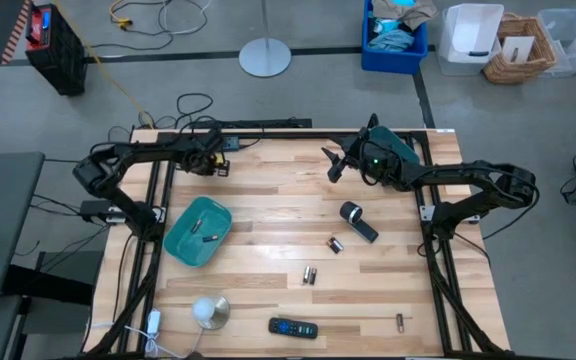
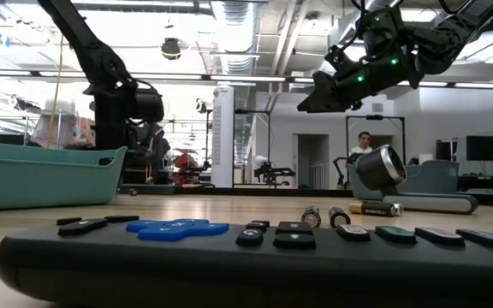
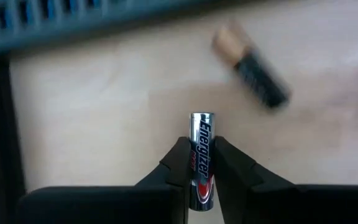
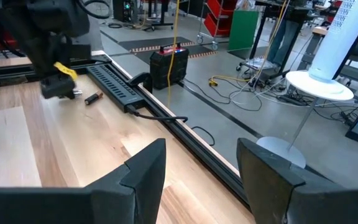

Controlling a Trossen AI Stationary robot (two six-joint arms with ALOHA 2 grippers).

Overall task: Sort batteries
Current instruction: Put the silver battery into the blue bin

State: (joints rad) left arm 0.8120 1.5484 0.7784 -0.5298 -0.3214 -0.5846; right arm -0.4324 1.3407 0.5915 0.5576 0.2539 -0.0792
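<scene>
— High view, biggest first?
— Wooden table [image 1: 268, 200]; teal tray [image 1: 183, 248] with two cells in it; right gripper [image 4: 197, 168], jaws wide apart on nothing, raised off the table.
— And the left gripper [image 3: 201, 163]?
— Clamped on a silver battery [image 3: 202, 134], standing up between its jaws. A dark, gold-ended battery [image 3: 252, 70] lies just beyond them; more batteries [image 1: 310, 274] lie well away.

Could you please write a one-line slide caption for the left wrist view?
Left gripper jaws clamp a silver Energizer battery above the wooden table, with a second black-and-copper battery lying beyond.
</scene>
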